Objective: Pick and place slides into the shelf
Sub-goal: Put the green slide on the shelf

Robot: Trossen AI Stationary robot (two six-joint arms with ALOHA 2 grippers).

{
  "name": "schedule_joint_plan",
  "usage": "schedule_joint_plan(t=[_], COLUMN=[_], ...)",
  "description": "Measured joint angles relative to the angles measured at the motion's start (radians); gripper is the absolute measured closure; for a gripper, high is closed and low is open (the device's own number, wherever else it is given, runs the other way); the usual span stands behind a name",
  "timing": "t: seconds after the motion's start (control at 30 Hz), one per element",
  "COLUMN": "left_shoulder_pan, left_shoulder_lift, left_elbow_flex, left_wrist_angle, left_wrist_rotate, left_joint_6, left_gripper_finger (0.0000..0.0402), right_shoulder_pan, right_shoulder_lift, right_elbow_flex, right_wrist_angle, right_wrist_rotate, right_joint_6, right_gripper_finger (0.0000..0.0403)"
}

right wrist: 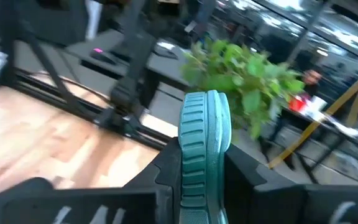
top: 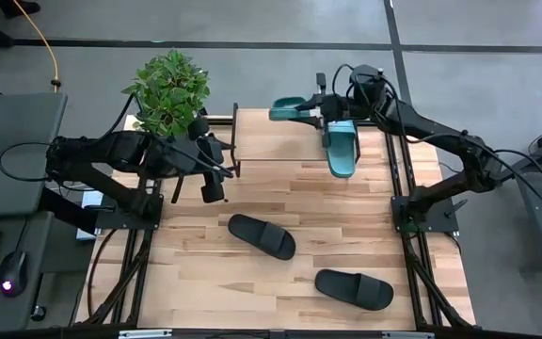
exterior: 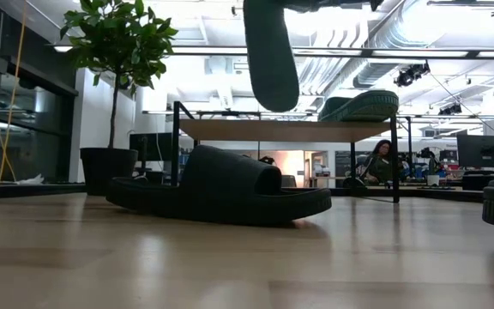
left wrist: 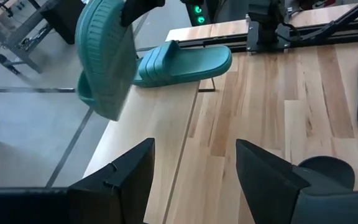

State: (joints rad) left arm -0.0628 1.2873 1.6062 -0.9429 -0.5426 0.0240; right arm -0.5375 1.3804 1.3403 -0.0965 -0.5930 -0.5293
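The shelf (top: 276,141) stands at the table's far side. One teal slide (top: 342,151) lies flat on the right end of its plank top, also seen as the teal slide (exterior: 360,106) in the low view. My right gripper (top: 324,109) is shut on the second teal slide (top: 293,109), held in the air over the shelf's far edge. Two black slides (top: 262,235) (top: 354,288) rest sole-down on the table. My left gripper (top: 213,181) hovers open by the shelf's left end, holding nothing. My right gripper pinches the teal slide's upper end (right wrist: 204,134), the end away from its strap, between its two fingers (right wrist: 166,171), one on each side. The slide is lifted clear and hangs tilted below the gripper, ribbed sole (left wrist: 107,59) facing the table's front, above the shelf top.
A potted plant (top: 167,89) stands off the shelf's left end, close to my left arm. Bare plank (left wrist: 145,127) lies between the placed slide and the shelf's left end. Black frame rails (top: 405,179) run along the table's sides. A person (exterior: 382,159) sits in the room beyond.
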Motion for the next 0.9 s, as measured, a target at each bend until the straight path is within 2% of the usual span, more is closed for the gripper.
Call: schedule_joint_plan(t=[0.1, 0.17, 0.47, 0.9], left_shoulder_pan=[-0.002, -0.003, -0.003, -0.003], left_shoulder_lift=[0.0, 0.0, 0.0, 0.0], left_elbow_flex=[0.0, 0.0, 0.0, 0.0], left_wrist_angle=[0.004, 0.008, 0.008, 0.009], left_wrist_rotate=[0.005, 0.012, 0.012, 0.012], left_joint_6=[0.013, 0.014, 0.04, 0.046], left_gripper_finger=[0.0192, 0.0192, 0.0192, 0.0192], right_shoulder_pan=[-0.029, -0.041, -0.047, -0.052], right_shoulder_lift=[0.0, 0.0, 0.0, 0.0], right_elbow_flex=[0.0, 0.0, -0.101, -0.212], right_wrist_angle=[-0.022, -0.049, 0.038, 0.062], right_wrist_rotate=[-0.091, -0.115, -0.116, -0.087], right_joint_6=[-0.027, -0.059, -0.21, -0.285], right_gripper_finger=[0.0343, 0.0343, 0.0358, 0.036])
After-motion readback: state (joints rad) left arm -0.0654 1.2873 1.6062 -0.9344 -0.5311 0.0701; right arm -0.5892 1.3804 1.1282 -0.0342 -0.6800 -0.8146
